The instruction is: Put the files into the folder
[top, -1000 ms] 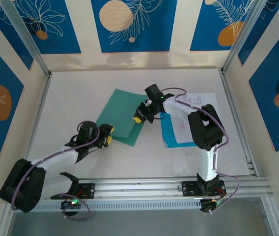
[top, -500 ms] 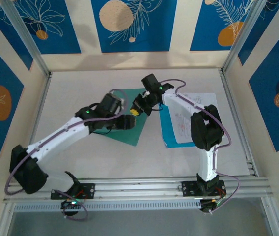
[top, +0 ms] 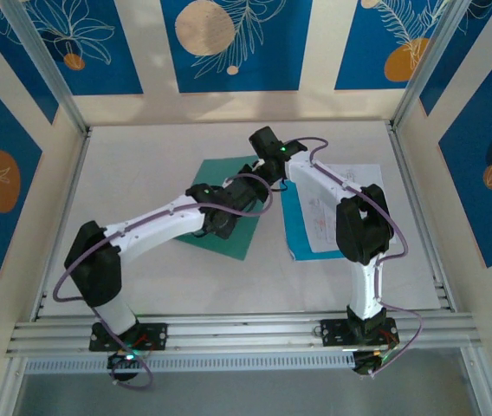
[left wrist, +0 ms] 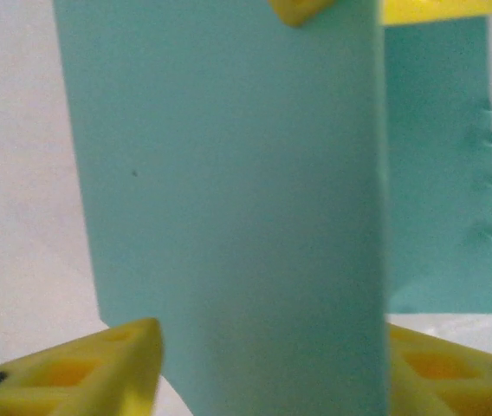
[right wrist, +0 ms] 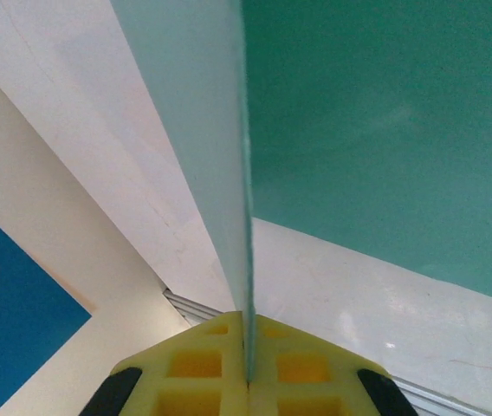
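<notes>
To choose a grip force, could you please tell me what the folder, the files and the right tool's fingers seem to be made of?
The folder: thin teal card, matte, its pinched cover showing a paper-thin edge. The files: white printed paper, lying flat. The right tool's fingers: yellow, moulded with hollow cells, likely plastic or rubber; the look leaves that open.
</notes>
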Action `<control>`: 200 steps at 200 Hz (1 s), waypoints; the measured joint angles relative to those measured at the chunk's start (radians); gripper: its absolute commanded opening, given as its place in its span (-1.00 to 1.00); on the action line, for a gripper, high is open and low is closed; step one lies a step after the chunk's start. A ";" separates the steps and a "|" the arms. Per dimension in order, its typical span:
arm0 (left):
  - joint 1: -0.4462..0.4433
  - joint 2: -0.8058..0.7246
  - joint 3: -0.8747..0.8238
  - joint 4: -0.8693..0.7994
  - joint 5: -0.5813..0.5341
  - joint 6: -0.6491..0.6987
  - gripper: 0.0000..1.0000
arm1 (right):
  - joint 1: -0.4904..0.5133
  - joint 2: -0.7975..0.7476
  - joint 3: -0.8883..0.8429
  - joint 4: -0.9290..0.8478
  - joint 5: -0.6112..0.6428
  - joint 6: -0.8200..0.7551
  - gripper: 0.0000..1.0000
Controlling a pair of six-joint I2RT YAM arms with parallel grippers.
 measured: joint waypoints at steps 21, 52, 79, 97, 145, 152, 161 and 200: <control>0.000 0.013 0.013 0.001 -0.026 0.014 -1.00 | 0.000 0.000 0.006 -0.005 -0.003 -0.006 -0.62; -0.008 -0.001 0.014 0.007 -0.039 0.010 -1.00 | 0.000 -0.018 0.015 -0.003 0.023 -0.045 0.55; 0.006 -0.055 0.014 0.006 -0.016 -0.013 -1.00 | -0.013 -0.158 -0.124 0.085 0.082 -0.066 0.80; 0.020 -0.108 0.003 0.010 0.018 -0.039 -1.00 | -0.038 -0.295 -0.246 0.163 0.112 -0.063 0.80; 0.071 -0.234 -0.051 0.024 0.119 -0.129 -1.00 | -0.080 -0.434 -0.485 0.326 0.155 -0.002 0.12; 0.081 -0.246 -0.056 0.027 0.134 -0.144 -1.00 | -0.075 -0.415 -0.502 0.334 0.154 0.005 -0.06; 0.093 -0.260 -0.063 0.029 0.149 -0.160 -1.00 | -0.064 -0.379 -0.512 0.341 0.151 0.006 -0.21; 0.151 -0.326 -0.112 0.045 0.192 -0.212 -1.00 | -0.008 -0.193 -0.475 0.342 0.137 0.010 -0.60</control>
